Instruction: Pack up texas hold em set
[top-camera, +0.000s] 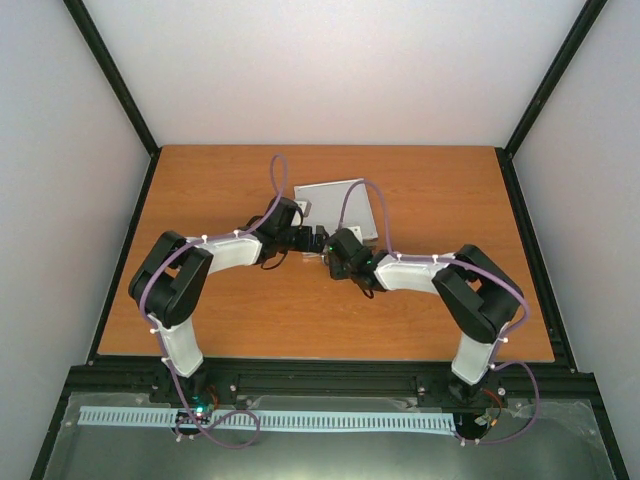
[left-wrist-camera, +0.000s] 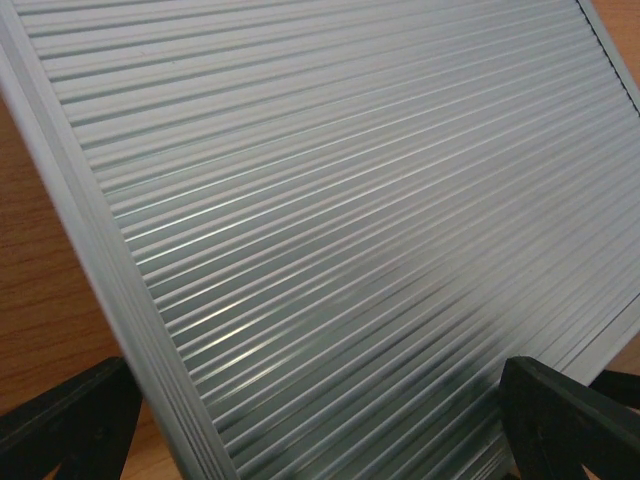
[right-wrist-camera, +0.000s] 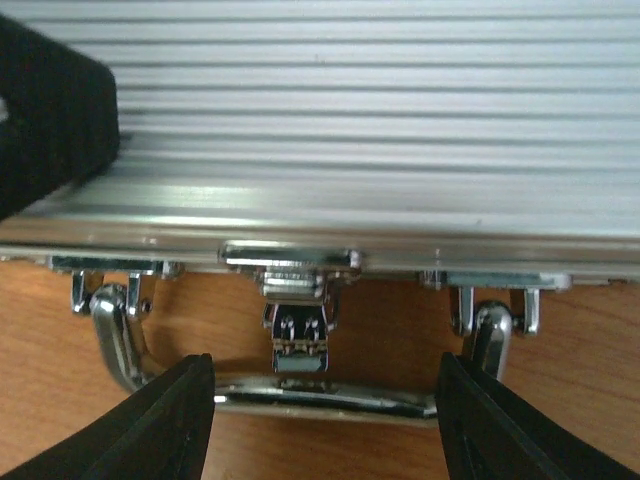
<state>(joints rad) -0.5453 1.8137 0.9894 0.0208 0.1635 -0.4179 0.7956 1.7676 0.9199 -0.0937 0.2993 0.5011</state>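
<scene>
I see the left gripper released above the case lid, the right gripper unclenched astride its front-edge latch, and table showing all round the case.

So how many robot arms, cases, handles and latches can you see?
Robot arms: 2, left and right
Silver case: 1
Handle: 1
Latch: 1
Total: 5

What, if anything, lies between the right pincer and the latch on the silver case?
Only the chrome handle of the case: its bar lies flat just ahead of the right pincer, short of the latch. Nothing else visible is in the way.
</scene>
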